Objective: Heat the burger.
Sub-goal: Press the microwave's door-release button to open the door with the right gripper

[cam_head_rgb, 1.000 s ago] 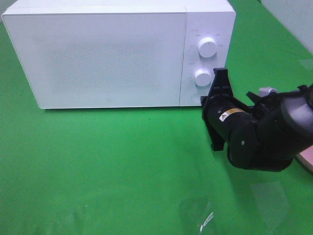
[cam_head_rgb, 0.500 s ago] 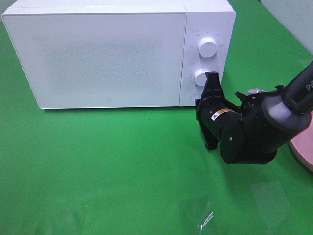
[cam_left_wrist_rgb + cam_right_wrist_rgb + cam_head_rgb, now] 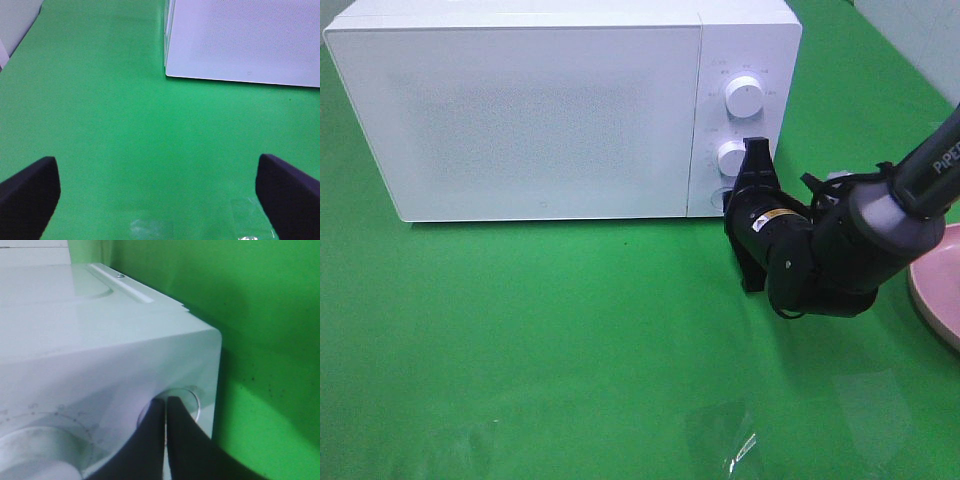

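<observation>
right fingers [image 3: 186, 442] pressed together at round button [image 3: 194, 399] of microwave [image 3: 540, 110], left fingers [image 3: 30, 192] spread above cloth [image 3: 570, 330]

The high camera looks down on the microwave [image 3: 520, 110] and worktop [image 3: 520, 350]. Left wrist sees the microwave's lower corner from well back; right wrist, its panel [image 3: 75, 375] close up.

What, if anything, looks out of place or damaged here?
Nothing looks spilled or broken. The microwave sits closed and level. The only oddity is a clear shiny patch, maybe film or tape, on the green cloth in front of the microwave.
</observation>
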Controlling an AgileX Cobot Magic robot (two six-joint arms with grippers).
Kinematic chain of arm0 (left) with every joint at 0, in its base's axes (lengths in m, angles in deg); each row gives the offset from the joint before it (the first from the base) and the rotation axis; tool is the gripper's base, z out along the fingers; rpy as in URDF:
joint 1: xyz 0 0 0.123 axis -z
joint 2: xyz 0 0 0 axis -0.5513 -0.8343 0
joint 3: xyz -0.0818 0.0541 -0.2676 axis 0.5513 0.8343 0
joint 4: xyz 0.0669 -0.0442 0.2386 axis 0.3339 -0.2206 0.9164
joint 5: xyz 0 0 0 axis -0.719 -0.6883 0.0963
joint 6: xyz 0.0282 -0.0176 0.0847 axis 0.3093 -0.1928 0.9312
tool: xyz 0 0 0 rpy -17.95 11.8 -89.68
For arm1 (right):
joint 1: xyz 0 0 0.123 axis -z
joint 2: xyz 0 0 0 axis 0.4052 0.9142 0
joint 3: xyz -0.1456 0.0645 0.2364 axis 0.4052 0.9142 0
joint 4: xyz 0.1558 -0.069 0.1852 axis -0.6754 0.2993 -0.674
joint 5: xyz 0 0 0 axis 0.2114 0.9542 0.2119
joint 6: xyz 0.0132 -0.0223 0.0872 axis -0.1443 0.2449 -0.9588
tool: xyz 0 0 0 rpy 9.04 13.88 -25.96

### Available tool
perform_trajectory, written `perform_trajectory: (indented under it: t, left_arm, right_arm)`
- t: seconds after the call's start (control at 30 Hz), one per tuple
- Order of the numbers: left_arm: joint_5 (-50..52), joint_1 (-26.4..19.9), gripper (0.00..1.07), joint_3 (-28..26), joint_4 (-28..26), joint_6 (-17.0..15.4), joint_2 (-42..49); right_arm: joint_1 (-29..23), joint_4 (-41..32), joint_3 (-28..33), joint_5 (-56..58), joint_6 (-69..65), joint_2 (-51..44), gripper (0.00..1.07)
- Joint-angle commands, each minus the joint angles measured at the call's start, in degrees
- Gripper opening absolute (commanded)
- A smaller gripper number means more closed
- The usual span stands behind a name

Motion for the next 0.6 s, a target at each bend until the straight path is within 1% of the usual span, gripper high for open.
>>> perform_trajectory:
  t: [0.03, 0.23, 0.6]
  left_arm:
    - [-0.29, 0.17, 0.98, 0.00, 0.17, -0.23, 0.17]
    - [-0.29, 0.17, 0.98, 0.00, 0.17, -0.23, 0.17]
    - [-0.29, 0.17, 0.98, 0.00, 0.17, -0.23, 0.17]
  right_arm:
    - [0.80, 0.06, -1.72, -0.06, 2.12, -0.11, 0.00]
    - [1.32, -0.06, -2.01, -1.60, 2.35, -0.11, 0.00]
    - [1.32, 0.17, -4.64, -11.40, 0.97, -0.11, 0.00]
